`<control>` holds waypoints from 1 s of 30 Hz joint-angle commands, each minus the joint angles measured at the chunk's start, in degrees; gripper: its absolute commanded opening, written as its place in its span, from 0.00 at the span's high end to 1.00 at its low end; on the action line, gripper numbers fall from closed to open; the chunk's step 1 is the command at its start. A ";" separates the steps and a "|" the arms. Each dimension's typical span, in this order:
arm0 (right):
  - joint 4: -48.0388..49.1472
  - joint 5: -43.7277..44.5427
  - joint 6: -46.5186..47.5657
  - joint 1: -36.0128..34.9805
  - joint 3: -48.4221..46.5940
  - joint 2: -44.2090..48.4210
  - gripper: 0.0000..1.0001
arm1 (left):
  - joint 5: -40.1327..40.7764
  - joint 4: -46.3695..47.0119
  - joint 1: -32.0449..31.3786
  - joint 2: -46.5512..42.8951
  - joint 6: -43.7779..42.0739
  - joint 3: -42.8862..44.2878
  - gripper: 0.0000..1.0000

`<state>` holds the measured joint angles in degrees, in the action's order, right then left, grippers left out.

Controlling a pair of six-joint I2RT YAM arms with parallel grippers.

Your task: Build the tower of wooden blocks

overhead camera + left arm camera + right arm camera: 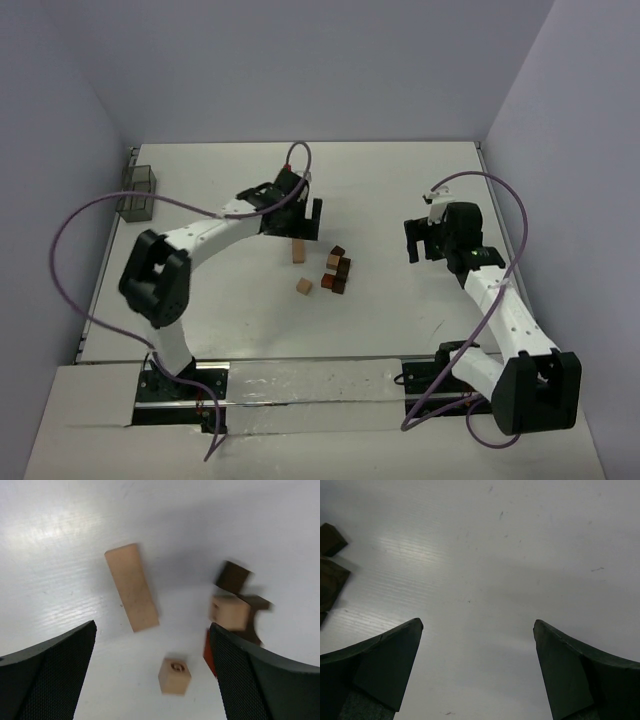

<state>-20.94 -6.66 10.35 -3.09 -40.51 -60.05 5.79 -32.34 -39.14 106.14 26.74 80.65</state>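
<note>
On the white table lie tan blocks and dark reddish-brown blocks.

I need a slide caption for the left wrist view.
Open left gripper above a long tan block, a tan cube and a cluster of dark and tan blocks on the white table.
</note>
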 commanded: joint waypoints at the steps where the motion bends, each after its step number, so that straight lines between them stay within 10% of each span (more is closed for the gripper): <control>1: -2.43 -5.91 1.40 -0.55 -3.40 5.02 0.00 | -14.58 5.05 4.66 -20.17 -11.53 -0.02 0.01; 14: -9.82 -5.97 3.72 -21.60 -14.39 -2.21 0.05 | -35.49 3.56 21.47 -43.77 -19.84 -12.27 0.09; 30: -5.93 -3.18 8.00 -35.62 -24.04 -29.21 0.27 | -37.21 2.90 25.42 -45.52 -19.20 -16.97 0.09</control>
<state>-28.92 -10.28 16.48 -37.80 -60.35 -86.30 -28.26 -30.23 -14.57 60.75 7.07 64.09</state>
